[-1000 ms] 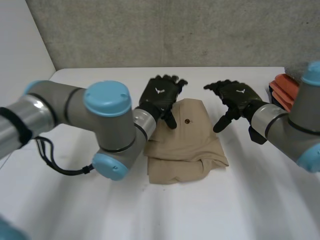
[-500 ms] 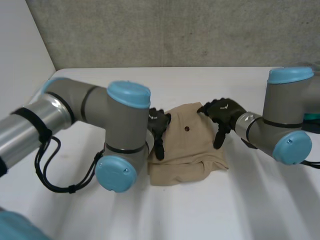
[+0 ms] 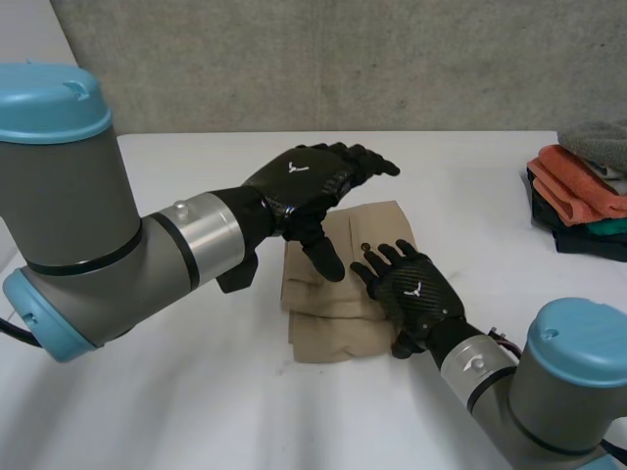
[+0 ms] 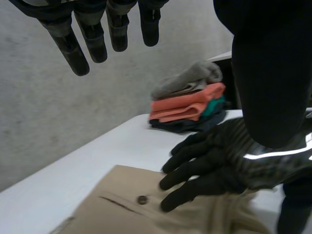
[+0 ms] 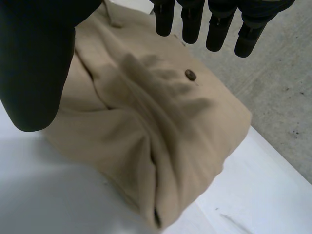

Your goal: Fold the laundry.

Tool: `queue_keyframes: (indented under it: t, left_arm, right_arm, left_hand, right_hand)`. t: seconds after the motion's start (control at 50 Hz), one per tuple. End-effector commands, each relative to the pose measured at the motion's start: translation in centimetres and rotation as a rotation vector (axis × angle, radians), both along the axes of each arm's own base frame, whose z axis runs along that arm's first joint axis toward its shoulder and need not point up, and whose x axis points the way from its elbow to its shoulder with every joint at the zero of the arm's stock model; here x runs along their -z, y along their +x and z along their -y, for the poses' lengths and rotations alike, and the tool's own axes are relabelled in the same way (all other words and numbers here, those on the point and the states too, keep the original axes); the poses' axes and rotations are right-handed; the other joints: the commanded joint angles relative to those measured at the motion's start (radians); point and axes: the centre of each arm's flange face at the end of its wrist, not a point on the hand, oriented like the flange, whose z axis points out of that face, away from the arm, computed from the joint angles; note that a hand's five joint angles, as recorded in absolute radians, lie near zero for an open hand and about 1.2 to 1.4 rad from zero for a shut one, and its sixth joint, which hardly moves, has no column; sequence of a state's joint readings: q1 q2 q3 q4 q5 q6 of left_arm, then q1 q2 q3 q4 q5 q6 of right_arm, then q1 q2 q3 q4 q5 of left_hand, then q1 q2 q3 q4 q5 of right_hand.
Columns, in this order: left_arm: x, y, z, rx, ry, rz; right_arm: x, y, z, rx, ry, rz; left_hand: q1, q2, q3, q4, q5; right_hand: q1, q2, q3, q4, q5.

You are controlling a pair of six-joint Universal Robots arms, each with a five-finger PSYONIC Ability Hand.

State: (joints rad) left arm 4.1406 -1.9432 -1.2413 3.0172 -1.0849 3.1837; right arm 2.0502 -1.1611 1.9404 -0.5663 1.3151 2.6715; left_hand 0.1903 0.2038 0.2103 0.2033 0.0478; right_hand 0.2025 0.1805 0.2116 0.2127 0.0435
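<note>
One tan folded garment lies mid-table. You can see both hands have left its side edges: the left hand now hovers above, fingers straight and empty, while the right hand is spread flat over its right side. That fold looks finished. No writing is readable, only white emblems on the hands.

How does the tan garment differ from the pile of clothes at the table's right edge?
The tan garment is one plain-coloured piece, loosely folded and rumpled, lying mid-table. The pile stacks several pieces: grey, orange, teal and dark. Both rest on the white table.
</note>
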Motion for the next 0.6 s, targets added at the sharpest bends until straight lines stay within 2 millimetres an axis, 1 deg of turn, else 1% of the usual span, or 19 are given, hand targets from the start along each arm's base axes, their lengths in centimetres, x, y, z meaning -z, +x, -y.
queue_keyframes:
  t: [0.02, 0.06, 0.12, 0.14, 0.2, 0.22, 0.28, 0.36, 0.38, 0.44, 0.52, 0.54, 0.58, 0.6]
  left_arm:
    - [0.6, 0.0, -0.1, 0.024, 0.016, -0.001]
    - [0.6, 0.0, -0.2, 0.026, 0.015, -0.002]
    - [0.6, 0.0, -0.2, 0.027, 0.015, -0.004]
    - [0.5, -0.1, -0.2, 0.027, 0.011, -0.004]
    - [0.5, -0.1, -0.2, 0.029, 0.005, -0.008]
    - [0.5, -0.1, -0.2, 0.029, 0.003, -0.009]
    - [0.4, -0.1, 0.0, 0.025, -0.001, -0.013]
    - [0.5, -0.1, 0.0, 0.024, 0.001, -0.012]
    - [0.5, -0.1, -0.1, 0.025, 0.001, -0.012]
    - [0.3, -0.1, 0.1, 0.022, -0.003, -0.015]
    - [-0.2, -0.2, 0.2, 0.023, -0.021, -0.026]
    - [-0.3, -0.2, 0.3, 0.022, -0.024, -0.029]
    - [-1.1, -0.4, 0.3, 0.025, -0.041, -0.046]
    - [-1.3, -0.4, 0.4, 0.025, -0.046, -0.052]
  right_arm:
    - [1.8, 1.0, 1.9, -0.001, -0.072, -0.010]
    - [2.1, 1.5, 2.8, -0.003, -0.099, -0.018]
    - [2.0, 2.0, 3.7, 0.000, -0.125, -0.017]
    - [2.0, 2.3, 4.3, 0.001, -0.137, -0.012]
    - [2.1, 2.7, 5.2, 0.006, -0.144, 0.001]
    - [2.1, 3.0, 5.8, 0.007, -0.157, 0.006]
    - [2.0, 3.4, 6.7, 0.011, -0.162, 0.020]
    - [1.4, 3.9, 7.7, 0.015, -0.167, 0.062]
    - [1.0, 4.1, 8.0, 0.017, -0.165, 0.086]
    - [0.2, 4.2, 8.7, 0.028, -0.162, 0.132]
    - [-2.0, 4.6, 9.9, 0.038, -0.168, 0.233]
    - [-3.4, 4.8, 10.4, 0.039, -0.181, 0.279]
    - [-4.7, 5.0, 10.9, 0.038, -0.198, 0.320]
    - [-6.2, 5.1, 11.4, 0.032, -0.223, 0.355]
  left_hand:
    - [-0.012, -0.026, -0.032, -0.025, -0.044]
    - [-0.012, -0.026, -0.032, -0.025, -0.044]
    - [-0.012, -0.026, -0.032, -0.025, -0.044]
    - [-0.012, -0.026, -0.032, -0.025, -0.044]
    - [-0.012, -0.026, -0.032, -0.025, -0.044]
    - [-0.012, -0.026, -0.032, -0.025, -0.044]
    - [-0.012, -0.026, -0.032, -0.025, -0.044]
    - [-0.012, -0.026, -0.032, -0.025, -0.044]
    - [-0.012, -0.026, -0.032, -0.025, -0.044]
    - [-0.012, -0.026, -0.032, -0.025, -0.044]
    - [-0.012, -0.026, -0.032, -0.025, -0.044]
    - [-0.015, -0.028, -0.035, -0.028, -0.047]
    - [-0.012, -0.026, -0.032, -0.025, -0.044]
    - [-0.015, -0.028, -0.035, -0.028, -0.047]
  right_hand:
    - [-0.028, -0.006, -0.037, -0.038, -0.043]
    - [-0.028, -0.006, -0.037, -0.038, -0.043]
    - [-0.028, -0.006, -0.037, -0.038, -0.043]
    - [0.002, 0.024, -0.007, -0.008, -0.014]
    - [0.111, 0.133, 0.102, 0.101, 0.096]
    - [0.181, 0.203, 0.172, 0.171, 0.166]
    - [0.322, 0.344, 0.313, 0.312, 0.307]
    - [0.823, 0.845, 0.814, 0.813, 0.808]
    - [1.190, 1.212, 1.181, 1.180, 1.175]
    - [1.194, 1.216, 1.185, 1.184, 1.178]
    - [1.194, 1.216, 1.185, 1.184, 1.178]
    - [1.194, 1.216, 1.185, 1.184, 1.178]
    - [1.194, 1.216, 1.185, 1.184, 1.178]
    - [1.194, 1.216, 1.185, 1.184, 1.178]
